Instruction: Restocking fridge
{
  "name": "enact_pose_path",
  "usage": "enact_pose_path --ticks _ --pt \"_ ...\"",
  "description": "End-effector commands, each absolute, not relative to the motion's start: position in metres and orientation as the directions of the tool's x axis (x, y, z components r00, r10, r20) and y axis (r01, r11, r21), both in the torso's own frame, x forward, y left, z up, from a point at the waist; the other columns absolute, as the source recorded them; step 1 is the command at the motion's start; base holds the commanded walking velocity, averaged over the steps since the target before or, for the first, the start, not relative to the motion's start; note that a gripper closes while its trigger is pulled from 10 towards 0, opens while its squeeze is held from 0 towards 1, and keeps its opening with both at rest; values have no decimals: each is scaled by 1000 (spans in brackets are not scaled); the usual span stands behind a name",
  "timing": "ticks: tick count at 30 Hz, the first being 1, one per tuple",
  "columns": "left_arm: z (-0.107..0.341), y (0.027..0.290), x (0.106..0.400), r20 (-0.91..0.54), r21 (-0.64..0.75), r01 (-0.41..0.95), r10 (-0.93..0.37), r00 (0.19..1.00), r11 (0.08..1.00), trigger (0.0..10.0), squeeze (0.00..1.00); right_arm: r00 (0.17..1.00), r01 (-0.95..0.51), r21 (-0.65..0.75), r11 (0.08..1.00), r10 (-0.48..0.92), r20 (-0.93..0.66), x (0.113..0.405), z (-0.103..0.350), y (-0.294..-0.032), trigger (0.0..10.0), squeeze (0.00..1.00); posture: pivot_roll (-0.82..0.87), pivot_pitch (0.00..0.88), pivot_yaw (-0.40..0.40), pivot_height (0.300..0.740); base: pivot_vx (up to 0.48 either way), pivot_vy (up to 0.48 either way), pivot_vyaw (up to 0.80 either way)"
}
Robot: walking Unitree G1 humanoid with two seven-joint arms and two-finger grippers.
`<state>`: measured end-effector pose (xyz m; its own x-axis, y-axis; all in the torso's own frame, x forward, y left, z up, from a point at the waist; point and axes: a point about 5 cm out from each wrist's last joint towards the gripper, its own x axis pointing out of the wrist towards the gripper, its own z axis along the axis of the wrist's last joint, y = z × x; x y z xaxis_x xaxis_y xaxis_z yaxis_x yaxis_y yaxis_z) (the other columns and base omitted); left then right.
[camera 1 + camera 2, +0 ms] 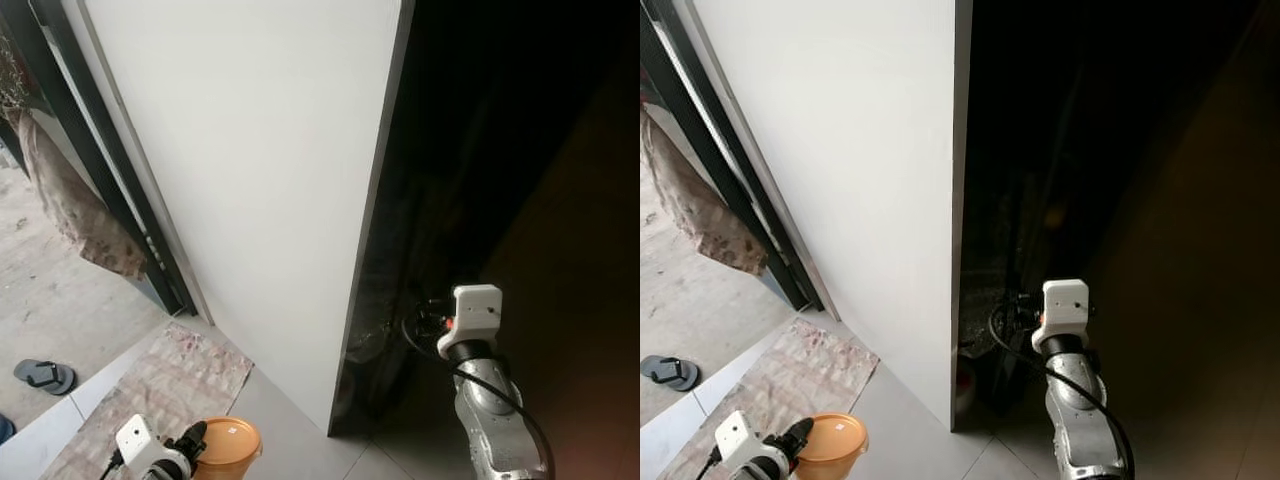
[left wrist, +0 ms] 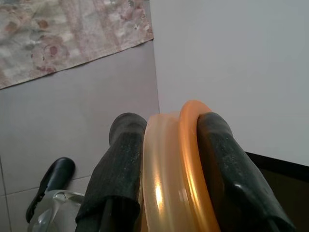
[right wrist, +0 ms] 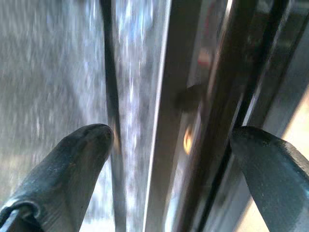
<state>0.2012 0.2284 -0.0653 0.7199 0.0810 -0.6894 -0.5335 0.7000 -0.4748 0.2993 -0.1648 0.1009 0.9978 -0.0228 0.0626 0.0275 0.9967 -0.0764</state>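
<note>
The left gripper (image 2: 166, 159) is closed on an orange container (image 1: 226, 446) above the floor tiles (image 2: 82, 125). The right gripper (image 3: 171, 159) is wide open, holding nothing, beside the fridge door (image 1: 270, 170) edge.

right gripper (image 3: 171, 159) agape (left gripper (image 2: 169, 159) clamped)

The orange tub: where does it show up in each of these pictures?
Left eye view: orange tub at the bottom edge, left of the white panel.
Right eye view: bottom left.
Left wrist view: rim between black fingers.
Right wrist view: absent.
Shared landmark: the white panel.
</note>
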Motion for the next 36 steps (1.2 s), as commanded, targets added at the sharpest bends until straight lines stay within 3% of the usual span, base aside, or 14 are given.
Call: enact_pose_path --ticks 1,11,23,36 --pt "-65 229 200 -690 -469 -535 86 718 702 10000 0 997 43 -73 996 -39 61 300 103 -164 10000 0 -51 3 6 740 0 0 0" --pt "-68 226 198 -698 -467 -536 79 712 703 10000 0 990 137 -60 989 -135 27 309 98 -160 10000 0 -47 13 6 740 0 0 0" --pt "-70 227 193 -705 -458 -542 84 704 705 10000 0 944 327 -59 943 -323 68 309 106 -184 10000 0 -46 20 6 740 0 0 0" --pt "-70 226 194 -707 -451 -534 78 703 715 10000 0 928 372 -60 926 -369 52 313 103 -191 10000 0 -45 18 11 740 0 0 0"
